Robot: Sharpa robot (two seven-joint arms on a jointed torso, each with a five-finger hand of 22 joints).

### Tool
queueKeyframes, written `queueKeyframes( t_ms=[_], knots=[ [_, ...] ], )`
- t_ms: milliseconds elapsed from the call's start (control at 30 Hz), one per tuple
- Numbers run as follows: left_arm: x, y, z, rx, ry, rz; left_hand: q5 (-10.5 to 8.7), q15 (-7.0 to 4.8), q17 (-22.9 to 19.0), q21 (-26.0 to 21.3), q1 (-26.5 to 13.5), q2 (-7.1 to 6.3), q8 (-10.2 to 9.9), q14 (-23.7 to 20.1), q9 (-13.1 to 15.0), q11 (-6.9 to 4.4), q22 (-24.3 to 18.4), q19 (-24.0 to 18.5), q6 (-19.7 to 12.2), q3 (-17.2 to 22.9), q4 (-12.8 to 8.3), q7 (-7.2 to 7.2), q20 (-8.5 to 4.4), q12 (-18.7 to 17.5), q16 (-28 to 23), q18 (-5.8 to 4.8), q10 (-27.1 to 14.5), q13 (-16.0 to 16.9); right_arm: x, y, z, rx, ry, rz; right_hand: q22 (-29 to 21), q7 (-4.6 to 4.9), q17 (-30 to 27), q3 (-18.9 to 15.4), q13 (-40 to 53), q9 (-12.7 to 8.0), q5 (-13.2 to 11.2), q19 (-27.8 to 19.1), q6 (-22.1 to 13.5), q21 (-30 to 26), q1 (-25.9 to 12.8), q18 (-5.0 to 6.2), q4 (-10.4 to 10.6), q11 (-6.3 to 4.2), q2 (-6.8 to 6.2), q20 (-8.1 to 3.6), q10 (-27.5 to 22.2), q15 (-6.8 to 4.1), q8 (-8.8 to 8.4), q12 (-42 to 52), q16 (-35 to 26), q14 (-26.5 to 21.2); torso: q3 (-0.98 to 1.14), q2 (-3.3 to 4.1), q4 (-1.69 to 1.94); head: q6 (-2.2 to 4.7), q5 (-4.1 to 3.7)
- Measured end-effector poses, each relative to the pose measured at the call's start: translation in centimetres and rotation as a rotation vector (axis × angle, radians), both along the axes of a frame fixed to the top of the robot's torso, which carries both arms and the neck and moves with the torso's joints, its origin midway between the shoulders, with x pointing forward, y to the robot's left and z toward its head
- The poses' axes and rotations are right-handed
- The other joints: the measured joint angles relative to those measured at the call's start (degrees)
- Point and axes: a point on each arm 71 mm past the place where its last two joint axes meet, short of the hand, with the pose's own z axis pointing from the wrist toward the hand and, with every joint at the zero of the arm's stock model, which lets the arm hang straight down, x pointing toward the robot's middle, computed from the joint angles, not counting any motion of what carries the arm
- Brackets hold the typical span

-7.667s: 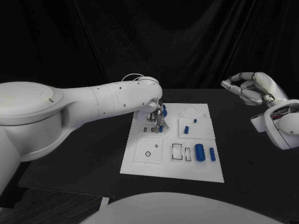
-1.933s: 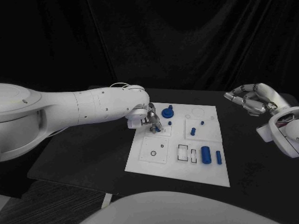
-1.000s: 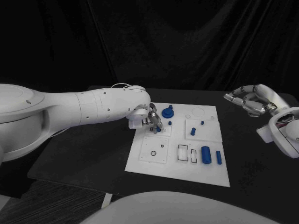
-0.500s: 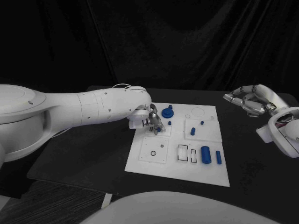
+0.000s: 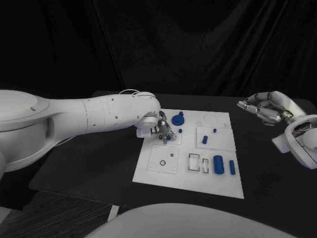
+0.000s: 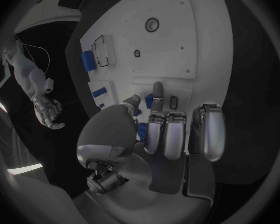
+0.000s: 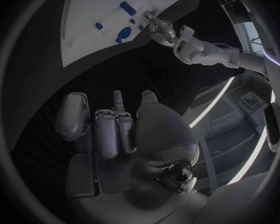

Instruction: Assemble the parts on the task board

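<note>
Over the board's (image 5: pixel 187 173) far-left corner, the left hand (image 5: pixel 161 130) pinches a small blue part (image 6: pixel 149 100); next it probably needs seating. Right hand (image 5: pixel 267 106) hangs curled, empty.

The left hand (image 6: pixel 171 129) is hovering over the white task board (image 6: pixel 171 45), its fingers (image 6: pixel 157 92) reaching down to a small blue part (image 6: pixel 149 100). Further blue parts (image 6: pixel 87 60) are lying on the board to the right. The right hand (image 6: pixel 50 109) is hanging well apart at three o'clock.
</note>
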Motion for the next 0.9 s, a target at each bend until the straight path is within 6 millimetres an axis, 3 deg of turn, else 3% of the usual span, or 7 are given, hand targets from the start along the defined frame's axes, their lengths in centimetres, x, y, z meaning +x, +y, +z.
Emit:
queueKeyframes(
  t_ms=[233,500,533,600,700,800,900],
  knots=[
    [-0.6,0.6,0.1,0.012,-0.011,-0.015,-0.02,-0.02,0.00,0.00,-2.25,-1.16,2.97,0.00,3.01,-0.17,0.00,0.02,-1.64,-5.30,3.70,-0.41,-0.03,0.00,0.00,0.00,-0.17,0.00,0.0,-0.3,0.0,-0.002,0.002,-0.005,0.00,0.00,0.00,0.00,0.00,0.00,0.00,0.00,0.00,0.00,0.00,0.00,0.00,0.00,0.00,0.00,0.00,0.00,0.00,0.00,0.00,0.00,0.00,-0.01,0.00,0.00,0.03],
    [-0.1,2.1,3.4,0.016,-0.135,-0.013,-0.02,-0.53,0.00,0.61,-4.62,-3.47,5.90,0.49,5.45,-0.29,0.00,0.03,-1.57,-9.43,3.86,-1.47,-0.12,0.00,0.00,0.00,-0.23,0.00,-0.1,-0.5,0.0,-0.004,0.003,-0.011,0.00,0.00,0.00,0.00,0.00,-0.03,0.00,0.00,0.00,0.00,0.00,0.00,0.00,0.00,0.00,0.00,0.00,0.00,0.00,0.00,0.00,0.00,-0.01,-0.01,-0.01,0.00,-0.07],
    [0.1,2.3,4.0,0.016,-0.161,-0.011,-0.02,-0.53,0.00,1.01,-5.67,-3.49,6.40,0.49,6.02,-0.62,0.00,-0.15,-1.40,-9.51,3.80,-1.64,-1.10,0.00,0.00,-0.01,0.11,0.00,-0.1,-0.5,0.0,-0.004,0.003,-0.011,0.00,0.00,0.00,0.00,0.00,-0.04,0.00,0.00,0.00,0.00,0.00,0.00,0.00,0.00,0.00,0.00,0.00,0.00,0.00,0.00,0.00,0.00,-0.02,-0.01,0.00,0.00,-0.07],
    [0.5,2.7,5.1,0.017,-0.215,-0.006,-0.02,-1.35,0.00,1.06,-5.86,-3.28,7.63,-0.34,7.06,-1.19,0.00,0.12,-1.39,-13.99,4.03,-1.66,-1.34,0.00,0.00,-0.01,-0.14,0.00,0.0,-0.6,0.0,-0.004,0.003,-0.011,0.00,0.00,0.00,0.00,0.00,-0.04,-0.01,0.00,0.00,0.00,0.00,0.00,0.00,0.00,0.00,0.00,0.00,0.00,0.00,0.00,0.00,0.00,-0.03,-0.02,0.00,0.00,-0.13],
    [1.3,3.4,7.1,0.020,-0.299,0.001,-0.02,-1.34,0.00,1.50,-5.79,-3.20,8.07,-0.30,7.84,-1.38,0.00,0.12,-1.00,-13.98,4.01,-2.05,-1.35,0.00,0.00,-0.01,-0.33,0.00,0.0,-0.6,-0.1,-0.005,0.003,-0.012,0.00,0.00,0.00,0.00,0.00,-0.05,-0.01,0.00,0.00,0.00,-0.01,0.00,0.00,0.00,0.00,0.00,0.00,0.00,0.00,0.00,0.00,0.00,-0.03,-0.09,-0.01,0.00,-0.18],
    [2.1,3.9,8.9,0.026,-0.364,0.007,-0.02,-1.44,0.00,1.72,-1.04,0.32,10.30,-0.21,10.30,-1.37,0.00,0.12,-1.02,-13.98,4.00,-2.06,-1.36,0.00,0.00,-0.01,-0.30,0.00,0.0,-0.6,-0.1,-0.006,0.003,-0.013,0.00,0.00,0.00,0.00,0.00,-0.05,-0.01,0.00,0.00,-0.01,-0.01,0.00,0.00,0.00,0.00,0.00,0.00,0.00,0.00,0.00,0.00,0.00,-0.02,-0.12,-0.01,0.00,-0.05],
    [2.8,4.3,9.6,0.034,-0.398,0.013,-0.02,-1.74,0.00,1.72,0.29,0.90,12.08,0.10,12.71,-1.52,0.00,0.12,-1.71,-13.98,4.01,-2.77,-1.37,0.00,0.00,-0.01,-0.16,0.00,0.1,-0.6,-0.1,-0.006,0.004,-0.013,0.00,0.00,0.00,0.00,0.00,-0.06,-0.01,0.00,0.00,-0.01,-0.01,0.00,0.00,0.00,0.00,0.00,0.00,0.00,0.00,0.00,0.00,0.00,-0.03,-0.12,-0.01,0.00,0.13]
  ],
)
